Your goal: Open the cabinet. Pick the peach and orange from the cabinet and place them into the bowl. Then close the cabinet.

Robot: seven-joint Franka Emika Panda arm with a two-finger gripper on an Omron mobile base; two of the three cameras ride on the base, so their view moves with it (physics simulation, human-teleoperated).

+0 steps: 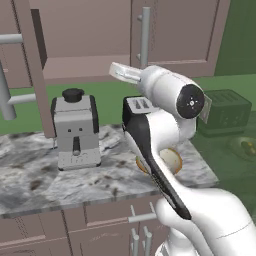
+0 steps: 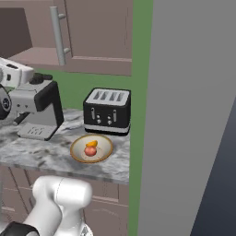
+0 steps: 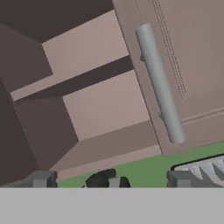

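Near the worktop's right edge: the bowl (image 2: 91, 148), tan-rimmed, is holding the peach (image 2: 90, 150) and the orange (image 2: 92, 143), touching, in the right base view.
Cabinet (image 3: 100, 100): its left door is standing open, its right door is sitting shut with a smooth grey bar handle (image 3: 160, 83); inside, bare flat shelves are showing.
Gripper (image 3: 109, 178): its fingers are gaping apart, holding nothing.
Neighbours: a ribbed black toaster (image 2: 107, 110) is standing just behind the bowl; a boxy coffee machine (image 1: 75, 129) is sitting toward the left.

Bowl (image 1: 170, 159) mostly behind the arm; cabinet (image 1: 175, 30) top cut off.
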